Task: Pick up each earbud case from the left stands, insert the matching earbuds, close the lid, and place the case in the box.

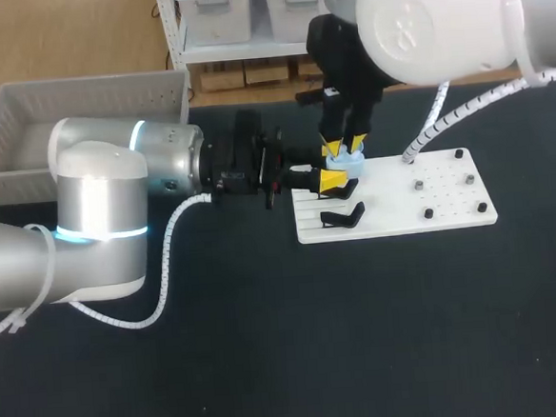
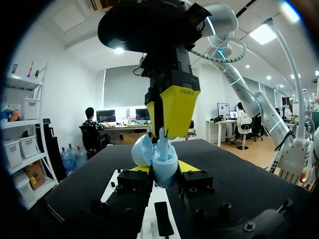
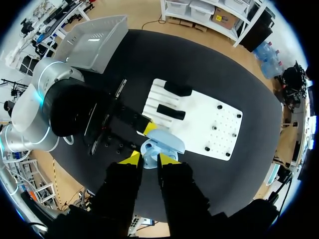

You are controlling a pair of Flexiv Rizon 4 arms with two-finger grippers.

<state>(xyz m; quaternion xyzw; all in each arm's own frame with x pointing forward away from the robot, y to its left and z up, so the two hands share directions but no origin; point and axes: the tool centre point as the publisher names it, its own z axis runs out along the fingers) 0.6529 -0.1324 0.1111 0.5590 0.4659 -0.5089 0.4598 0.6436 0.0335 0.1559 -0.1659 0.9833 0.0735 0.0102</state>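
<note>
Pale blue plastic marks the task's thing: the earbud case [image 1: 348, 163] sits just above the middle of the head view, over the upper-left corner of the white board [image 1: 402, 209]. The left gripper [image 1: 338, 173] comes in level from the frame's left and is closed on the case. In the left wrist view its yellow tips press the shell from both sides, and the lid [image 2: 142, 150] stands swung open beside the cup.

The right gripper [image 1: 343, 148] hangs straight down from the upper right. Its fingers are drawn close together, pinching a small pale blue earbud [image 2: 163, 142] whose lower end reaches into the open case.

The step in hand appears to be seating an earbud in the held case. How deep it sits cannot be told. The next move probably calls for a short straight push down, then a release without dragging the earbud back out, while the left arm keeps the case steady.

Black stands [image 1: 341, 215] lie on the board just below the case. The grey box [image 1: 79, 94] waits in the upper left, well apart.
</note>
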